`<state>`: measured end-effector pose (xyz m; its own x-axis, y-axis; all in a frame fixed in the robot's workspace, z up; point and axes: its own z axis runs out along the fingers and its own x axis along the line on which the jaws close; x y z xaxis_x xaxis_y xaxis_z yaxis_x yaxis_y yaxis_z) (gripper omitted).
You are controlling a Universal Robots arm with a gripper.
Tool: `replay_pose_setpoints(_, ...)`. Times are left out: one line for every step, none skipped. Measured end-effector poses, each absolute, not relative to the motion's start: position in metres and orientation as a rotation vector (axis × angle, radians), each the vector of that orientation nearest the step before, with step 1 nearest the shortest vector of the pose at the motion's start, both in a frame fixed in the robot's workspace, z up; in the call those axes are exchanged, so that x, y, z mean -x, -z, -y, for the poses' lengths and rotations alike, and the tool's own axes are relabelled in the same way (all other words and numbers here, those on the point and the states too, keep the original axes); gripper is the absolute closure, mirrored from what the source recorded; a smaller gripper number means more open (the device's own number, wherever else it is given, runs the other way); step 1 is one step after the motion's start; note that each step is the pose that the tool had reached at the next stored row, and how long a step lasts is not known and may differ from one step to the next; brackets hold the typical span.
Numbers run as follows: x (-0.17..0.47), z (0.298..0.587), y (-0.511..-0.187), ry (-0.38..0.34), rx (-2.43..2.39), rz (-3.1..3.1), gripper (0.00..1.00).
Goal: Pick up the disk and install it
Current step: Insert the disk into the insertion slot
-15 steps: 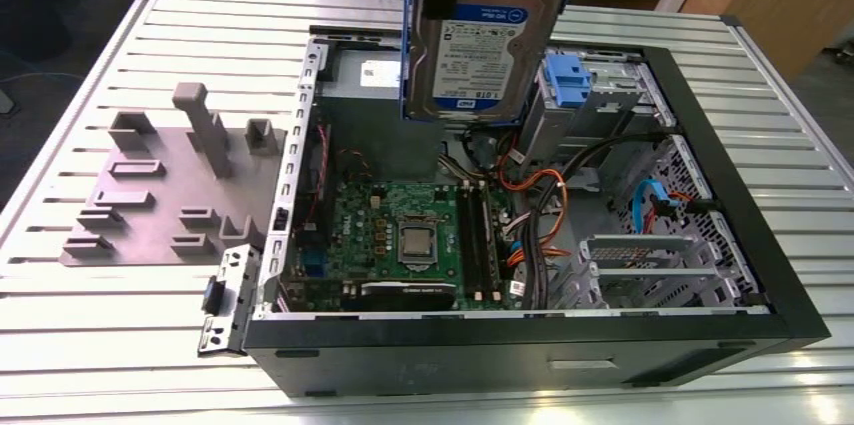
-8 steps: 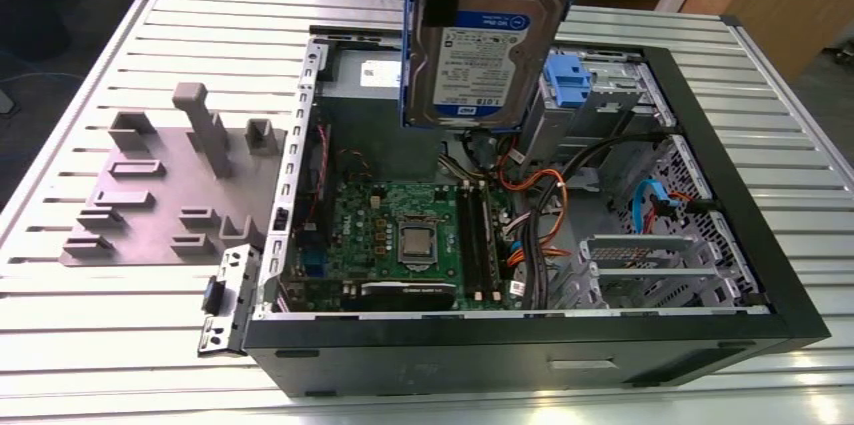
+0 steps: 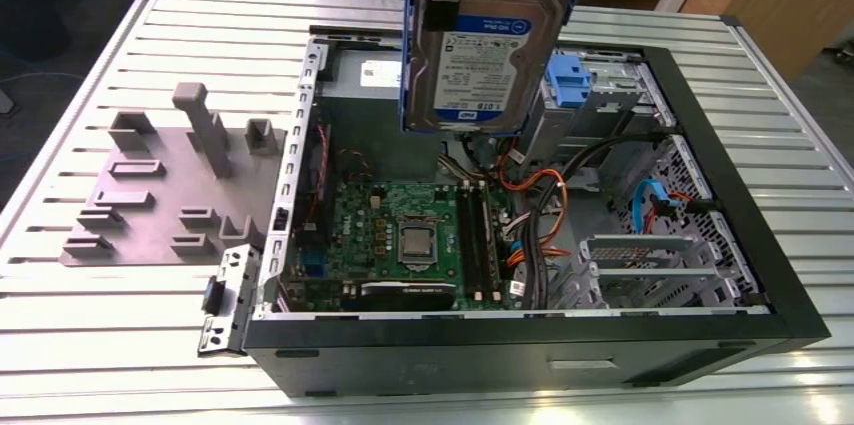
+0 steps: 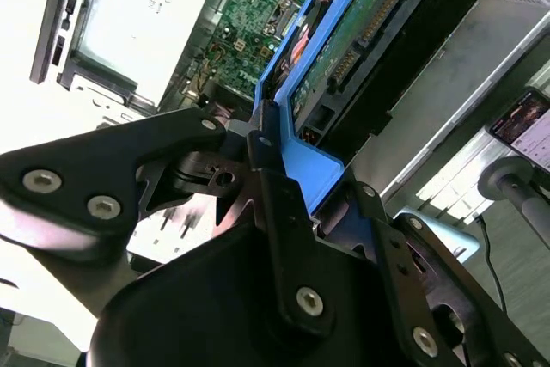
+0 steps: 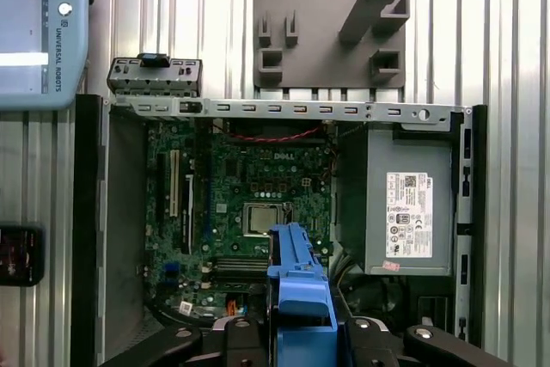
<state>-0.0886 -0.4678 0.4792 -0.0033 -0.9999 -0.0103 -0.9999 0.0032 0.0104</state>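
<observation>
1. A ribbed, silver aluminium table [image 3: 107, 345] carries everything.
2. A black tower computer case [image 3: 534, 355] lies on its side on the table with its side panel off and its inside open to the top.
3. A flat grey plastic fixture plate [image 3: 147, 195] with raised holders lies on the table just beside the case, at the exterior view's left.
4. A green motherboard [image 3: 387, 215] covers the case floor, with orange and black cables beside it.
5. A grey metal power supply box [image 5: 404, 212] with a white label sits in one corner of the case, next to the motherboard.
6. The black gripper [image 4: 305, 169] hangs above the open case, and its jaws pinch the blue frame from both sides.
7. The disk [image 3: 481, 55], a flat silver-grey hard drive with a white-and-blue label clipped in a bright blue plastic carrier frame, is held on edge in the air over the far part of the case. It is clear of the motherboard, and its label faces the exterior view.
8. A lone blue plastic bracket [image 3: 571, 77] sits in the drive cage, near the disk at the exterior view's right.
9. A square silver processor [image 3: 416, 242] sits mid-board.
</observation>
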Motion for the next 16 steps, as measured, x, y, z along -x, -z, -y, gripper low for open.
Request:
replay_pose_setpoints(0.089, 0.469, -0.479, 0.02, -2.216, 2.223, 0.64)
replay_pose_setpoints(0.089, 0.471, -0.479, 0.018, -2.216, 2.223, 0.64)
replay_pose_setpoints(0.089, 0.473, -0.479, 0.018, -2.215, 2.223, 0.64)
replay_pose_setpoints(0.089, 0.476, -0.479, 0.017, -2.215, 2.223, 0.64)
replay_pose_setpoints(0.089, 0.479, -0.478, 0.017, -2.215, 2.222, 0.64)
replay_pose_setpoints(0.089, 0.482, -0.478, 0.016, -2.215, 2.222, 0.64)
replay_pose_setpoints(0.089, 0.484, -0.478, 0.015, -2.214, 2.222, 0.64)
replay_pose_setpoints(0.089, 0.486, -0.478, 0.014, -2.213, 2.221, 0.64)
replay_pose_setpoints(0.089, 0.489, -0.478, 0.012, -2.213, 2.22, 0.64)
replay_pose_setpoints(0.089, 0.492, -0.478, 0.011, -2.212, 2.22, 0.64)
replay_pose_setpoints(0.089, 0.495, -0.478, 0.009, -2.212, 2.219, 0.64)
replay_pose_setpoints(0.089, 0.497, -0.477, 0.008, -2.211, 2.218, 0.64)
replay_pose_setpoints(0.088, 0.499, -0.477, 0.007, -2.211, 2.218, 0.64)
replay_pose_setpoints(0.088, 0.501, -0.477, 0.008, -2.211, 2.218, 0.64)
replay_pose_setpoints(0.088, 0.502, -0.477, 0.008, -2.211, 2.218, 0.64)
replay_pose_setpoints(0.087, 0.503, -0.477, 0.008, -2.21, 2.218, 0.64)
